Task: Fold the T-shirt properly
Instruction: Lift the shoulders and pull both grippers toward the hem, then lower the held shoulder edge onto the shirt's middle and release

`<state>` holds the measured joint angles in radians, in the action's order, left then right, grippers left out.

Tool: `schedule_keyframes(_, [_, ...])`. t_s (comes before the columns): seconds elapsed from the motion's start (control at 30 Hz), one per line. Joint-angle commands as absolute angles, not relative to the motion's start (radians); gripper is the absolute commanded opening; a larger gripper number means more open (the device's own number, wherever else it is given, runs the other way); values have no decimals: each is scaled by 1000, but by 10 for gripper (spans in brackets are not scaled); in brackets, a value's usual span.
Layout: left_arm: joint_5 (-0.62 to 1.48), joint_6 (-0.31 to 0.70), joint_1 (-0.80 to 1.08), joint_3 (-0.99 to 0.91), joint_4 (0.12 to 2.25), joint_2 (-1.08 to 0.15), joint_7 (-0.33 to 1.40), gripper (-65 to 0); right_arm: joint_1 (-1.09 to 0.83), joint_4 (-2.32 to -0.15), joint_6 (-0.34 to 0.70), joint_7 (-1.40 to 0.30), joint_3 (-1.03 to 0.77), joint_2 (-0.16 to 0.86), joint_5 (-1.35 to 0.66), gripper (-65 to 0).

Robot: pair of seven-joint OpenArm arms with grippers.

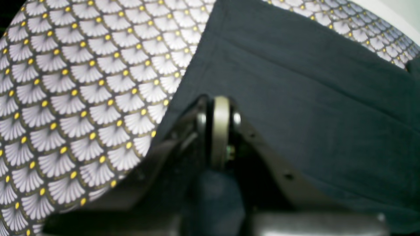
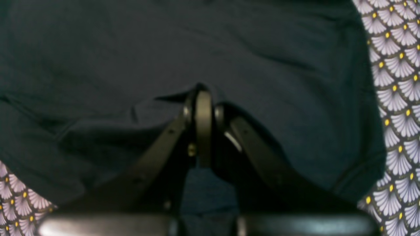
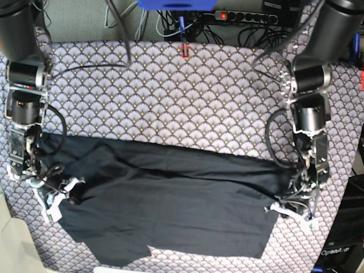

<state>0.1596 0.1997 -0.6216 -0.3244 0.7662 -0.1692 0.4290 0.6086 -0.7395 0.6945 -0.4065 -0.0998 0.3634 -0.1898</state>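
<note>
The black T-shirt lies spread wide across the near half of the table, with creases near its left end. My right gripper is at the shirt's left end. In the right wrist view my right gripper is shut, with a small pucker of the T-shirt pinched at its tip. My left gripper is at the shirt's right edge. The left wrist view shows my left gripper shut, low on the border of the T-shirt, beside bare tablecloth.
A patterned fan-print tablecloth covers the table. Along the far edge sit a power strip, cables and a small red object. The table's near-left corner drops off to pale floor.
</note>
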Motion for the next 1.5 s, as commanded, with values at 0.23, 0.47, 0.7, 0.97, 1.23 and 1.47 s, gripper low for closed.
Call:
schedule_keyframes(0.23, [162,203,-627,-325,799,-189,404,-384,634,-756,698,-387,-102,381,-205,-437])
schedule_keyframes(0.47, [163,211,-555,-325,891,-191,409,-329,616,-756,698,-387,-105,424,-211,-394])
schedule_keyframes(0.7, [171,213,-386,-328,1082,-182,455,-328,524,-762,698,-387,-105,498,-206,-425])
schedule_keyframes(0.97, [173,213,-219,-332,1262,-185,510,-326,420,-763,698,-387,-107,544,-213,-419])
schedule_keyframes(1.23, [173,213,-191,-332,1287,-188,512,-326,320,-826,698,-386,-232,555,-208,-292])
schedule_keyframes(1.47, [173,213,-196,-332,1277,-188,510,-326,202,-989,698,-380,-255,547,-211,-212])
